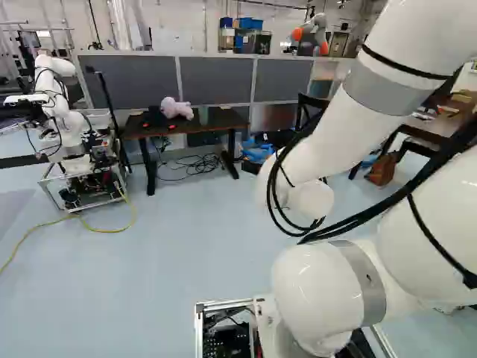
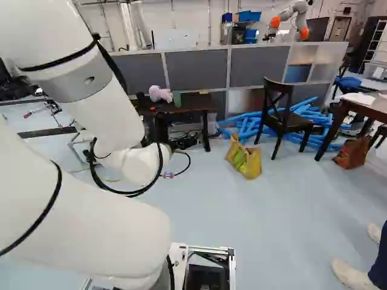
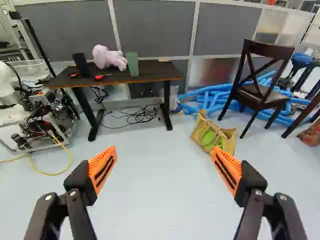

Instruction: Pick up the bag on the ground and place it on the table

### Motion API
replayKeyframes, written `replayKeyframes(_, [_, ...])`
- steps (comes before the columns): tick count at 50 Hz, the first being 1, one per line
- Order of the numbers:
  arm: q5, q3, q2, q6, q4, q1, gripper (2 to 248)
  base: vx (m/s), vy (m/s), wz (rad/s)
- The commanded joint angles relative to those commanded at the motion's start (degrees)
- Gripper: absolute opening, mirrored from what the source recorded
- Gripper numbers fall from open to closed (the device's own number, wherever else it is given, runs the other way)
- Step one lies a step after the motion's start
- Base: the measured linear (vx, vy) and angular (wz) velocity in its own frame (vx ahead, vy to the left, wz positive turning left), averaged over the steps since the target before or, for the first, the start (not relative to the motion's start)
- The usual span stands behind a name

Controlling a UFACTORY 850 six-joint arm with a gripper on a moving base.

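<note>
A yellow paper bag with green on its side stands on the floor, leaning a little, in the wrist view point(image 3: 214, 135) and right base view point(image 2: 244, 159); in the left base view my arm hides it. My gripper point(image 3: 164, 170) is open in the wrist view, with nothing between its fingers; the bag lies on the floor beyond the finger nearer the chair. The dark table point(image 3: 145, 75) stands beyond the bag, off to the other side, also at the back of the left base view point(image 1: 212, 123). On it are a pink plush toy point(image 3: 107, 57) and a green cup point(image 3: 132, 64).
A dark wooden chair point(image 3: 260, 92) and blue tubes point(image 2: 248, 124) stand behind the bag. A second, brown-red bag point(image 2: 352, 152) sits by a wooden table point(image 2: 363, 109) at the right. Another robot point(image 1: 63, 119) stands left, with a yellow cable point(image 1: 112, 229). A person's shoes point(image 2: 351, 275) show close ahead, right.
</note>
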Motion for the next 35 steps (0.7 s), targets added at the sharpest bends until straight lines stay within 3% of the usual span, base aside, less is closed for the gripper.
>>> replayKeyframes(35, [0.0,0.0,0.0,0.0,0.0,0.0,247,0.039,-0.001,-0.001])
